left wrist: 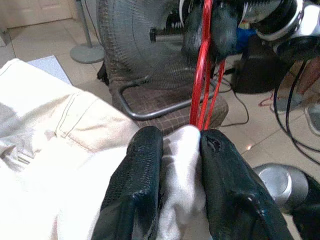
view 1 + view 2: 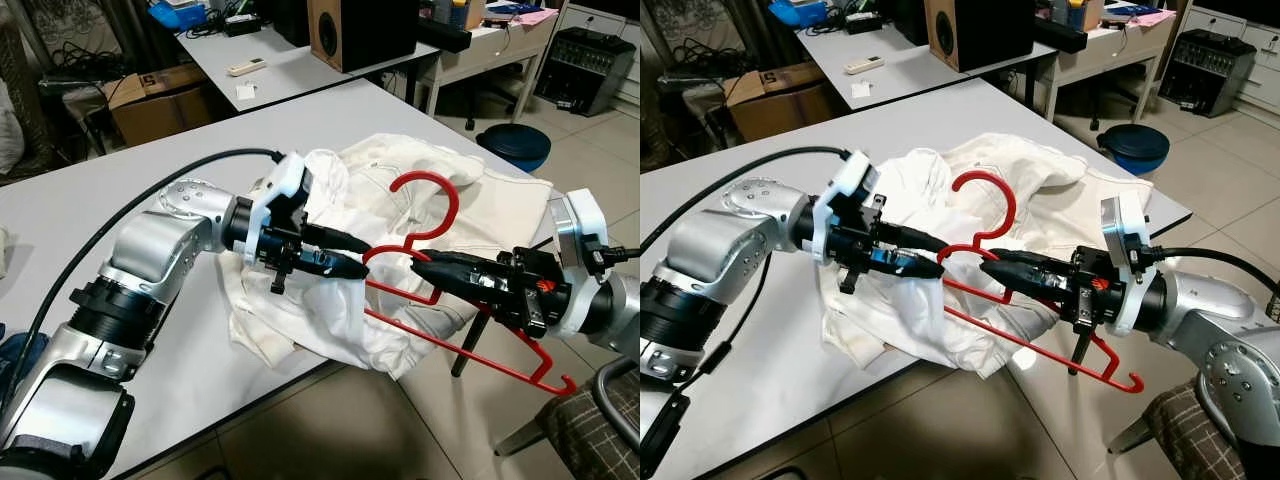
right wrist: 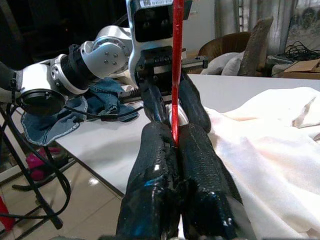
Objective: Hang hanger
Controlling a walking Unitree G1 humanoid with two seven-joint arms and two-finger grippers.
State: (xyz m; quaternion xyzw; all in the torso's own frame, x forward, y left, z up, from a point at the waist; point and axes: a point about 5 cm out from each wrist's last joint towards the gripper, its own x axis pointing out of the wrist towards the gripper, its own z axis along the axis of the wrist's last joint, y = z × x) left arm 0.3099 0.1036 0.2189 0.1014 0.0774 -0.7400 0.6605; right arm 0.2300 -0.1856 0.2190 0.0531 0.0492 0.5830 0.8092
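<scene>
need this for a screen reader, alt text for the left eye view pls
Two robot grippers meet over a white garment on a white table: the right gripper clamps a red hanger, the left gripper pinches the white cloth beside it.

Main table [image 2: 90, 215]: white top, its corner pointing toward the tiled floor [image 2: 300, 430].
On it: a crumpled white garment [image 2: 400, 250] spread over the corner, one edge spilling past the table's rim.
Far table [image 2: 280, 60]: white, carrying a remote [image 2: 246, 67], a small paper [image 2: 245, 91] and a speaker [image 2: 360, 30].
</scene>
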